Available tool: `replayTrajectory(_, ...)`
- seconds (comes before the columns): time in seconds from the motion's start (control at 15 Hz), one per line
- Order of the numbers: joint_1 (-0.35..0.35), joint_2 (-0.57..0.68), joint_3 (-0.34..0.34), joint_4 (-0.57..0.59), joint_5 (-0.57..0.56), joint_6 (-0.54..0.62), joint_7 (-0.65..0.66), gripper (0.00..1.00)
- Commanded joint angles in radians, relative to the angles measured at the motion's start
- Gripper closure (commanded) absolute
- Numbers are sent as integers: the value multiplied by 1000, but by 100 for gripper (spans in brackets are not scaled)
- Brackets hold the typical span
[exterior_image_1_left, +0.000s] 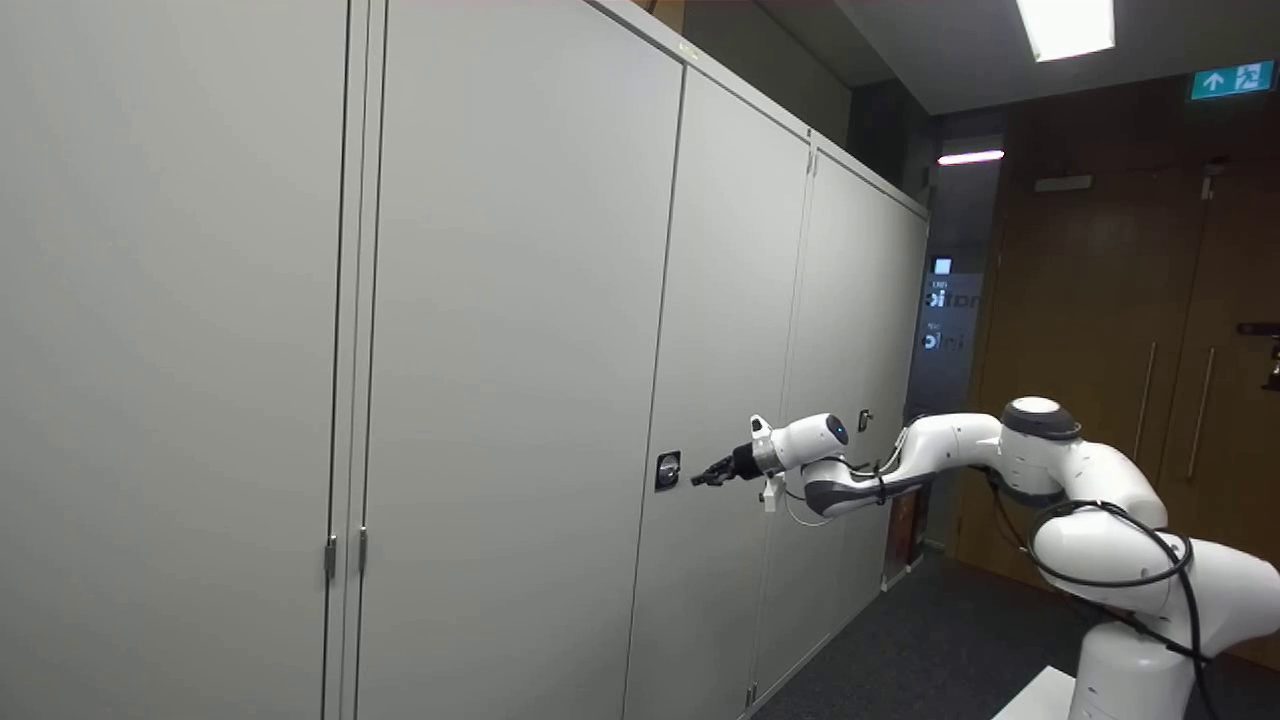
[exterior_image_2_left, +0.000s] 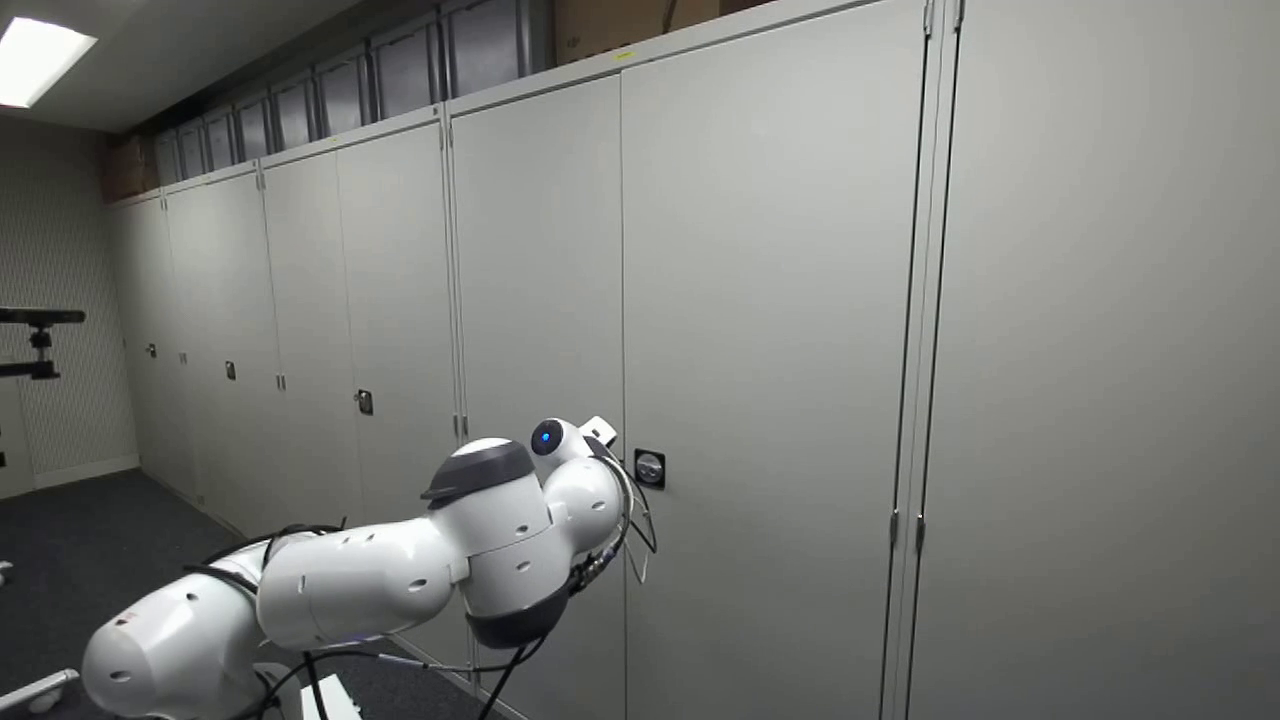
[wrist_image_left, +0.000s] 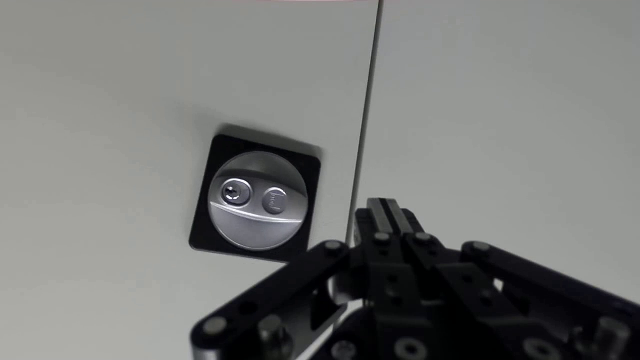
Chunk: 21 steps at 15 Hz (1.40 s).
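Note:
A round silver turn latch (wrist_image_left: 257, 232) with a keyhole is set in a black square plate (wrist_image_left: 202, 232) on a pale grey cabinet door (wrist_image_left: 100, 165). The same latch (exterior_image_1_left: 668, 470) (exterior_image_2_left: 649, 468) shows in both exterior views, just right of the door seam. My gripper (wrist_image_left: 384, 210) is shut, its two pads side by side with nothing between them. It stands in front of the doors, beside the latch and apart from it in the wrist view. In an exterior view the black gripper (exterior_image_1_left: 700, 478) points at the door close by the latch; elsewhere the arm hides it.
Tall grey cabinet doors (exterior_image_1_left: 520, 300) form a wall along the arm, all shut. Further latches (exterior_image_1_left: 864, 420) (exterior_image_2_left: 365, 402) stick out on neighbouring doors. Cables (exterior_image_2_left: 640, 520) hang loosely around the wrist. Grey boxes (exterior_image_2_left: 405, 75) stand on top, and wooden doors (exterior_image_1_left: 1090, 300) lie behind the arm.

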Motion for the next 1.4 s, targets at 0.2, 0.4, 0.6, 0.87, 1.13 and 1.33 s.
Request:
replayTrajectory(0.2,-89,-300,18,-171,284,34,-281,100)
replayTrajectory(0.4,-101,-400,38,-208,391,57,-399,100)
replayTrajectory(0.6,-110,-501,48,-235,486,106,-501,100)
replayTrajectory(0.87,-146,-658,78,-294,688,139,-675,100)
replayTrajectory(1.13,-237,-657,213,-350,851,8,-874,100)
replayTrajectory(1.33,-311,-744,296,-383,1037,-3,-1014,100)
